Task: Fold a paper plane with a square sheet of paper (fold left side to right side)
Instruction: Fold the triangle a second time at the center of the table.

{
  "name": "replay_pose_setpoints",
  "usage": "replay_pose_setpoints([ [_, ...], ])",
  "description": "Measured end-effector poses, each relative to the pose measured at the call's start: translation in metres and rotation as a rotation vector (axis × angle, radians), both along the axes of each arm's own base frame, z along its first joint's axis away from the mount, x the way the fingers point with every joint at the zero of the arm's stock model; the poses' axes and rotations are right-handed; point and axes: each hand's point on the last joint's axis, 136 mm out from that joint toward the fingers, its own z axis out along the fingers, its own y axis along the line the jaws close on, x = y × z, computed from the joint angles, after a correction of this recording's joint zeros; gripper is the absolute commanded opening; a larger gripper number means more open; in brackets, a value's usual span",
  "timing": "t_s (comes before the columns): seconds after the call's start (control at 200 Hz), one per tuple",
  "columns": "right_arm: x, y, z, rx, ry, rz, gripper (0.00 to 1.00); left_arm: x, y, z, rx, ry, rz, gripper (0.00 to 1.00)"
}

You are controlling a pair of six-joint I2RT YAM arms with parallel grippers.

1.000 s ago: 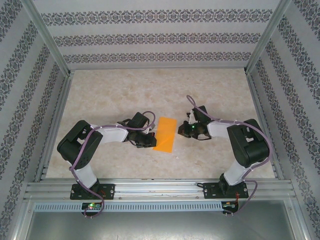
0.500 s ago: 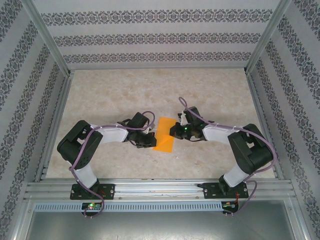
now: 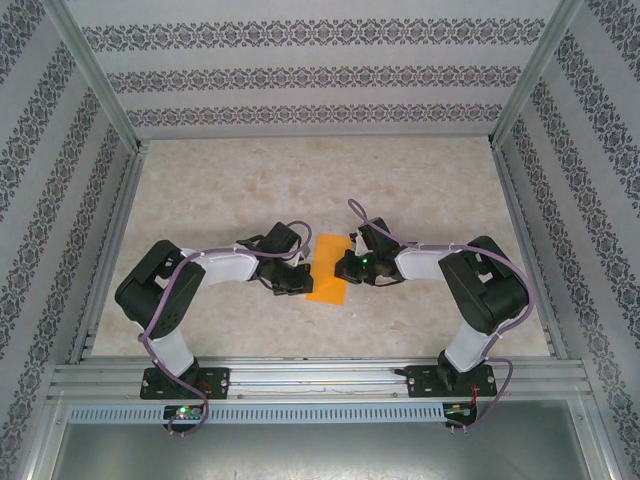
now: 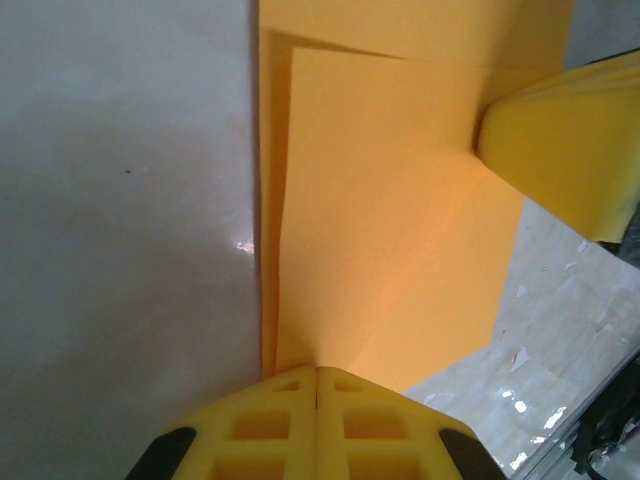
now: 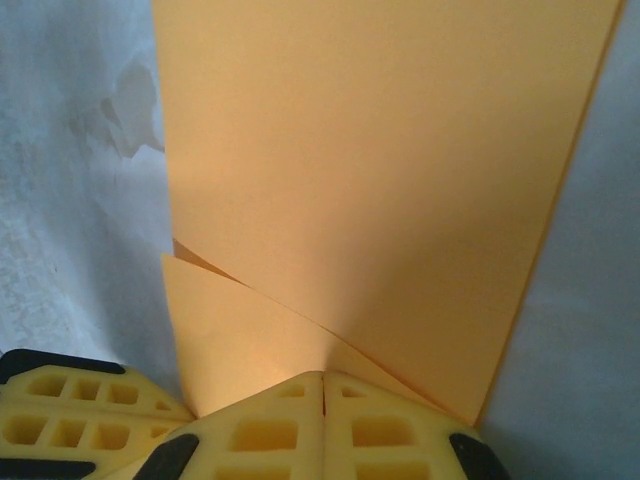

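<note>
The square sheet of paper [image 3: 325,282] is bright orange and lies folded in half on the table between my two arms. In the left wrist view the paper [image 4: 390,230] shows two layers slightly offset along its left edge. My left gripper [image 3: 302,283] is shut, and its yellow tips [image 4: 317,372] rest on the paper's near edge. My right gripper [image 3: 344,268] is also shut, with its tips [image 5: 322,378] on the right edge, where the paper [image 5: 380,170] has its upper layer lying askew over a lower flap. The right fingers [image 4: 560,135] press near the middle of the paper's right edge.
The pale marbled table [image 3: 300,180] is walled by patterned panels on three sides. An aluminium rail [image 3: 320,378] carrying both arm bases runs along the near edge. The left gripper's fingers [image 5: 70,415] sit close beside the right one.
My right gripper has swung left from beside the paper onto its right edge. The left gripper and the paper have stayed where they were.
</note>
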Motion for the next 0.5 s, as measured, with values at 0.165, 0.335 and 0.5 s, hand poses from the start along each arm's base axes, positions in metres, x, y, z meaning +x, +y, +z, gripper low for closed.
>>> replay_pose_setpoints([
  [0.165,0.001,-0.001,0.000,-0.003,0.004,-0.003,0.00,0.008,-0.006,0.013,-0.018,-0.023,-0.001,0.00],
  [0.335,0.000,-0.001,-0.001,-0.007,0.013,-0.004,0.00,0.013,-0.021,0.029,-0.055,-0.057,-0.033,0.00],
  [0.5,0.000,-0.001,-0.001,-0.009,0.021,-0.002,0.00,0.012,-0.037,0.030,-0.073,-0.061,-0.077,0.00],
])
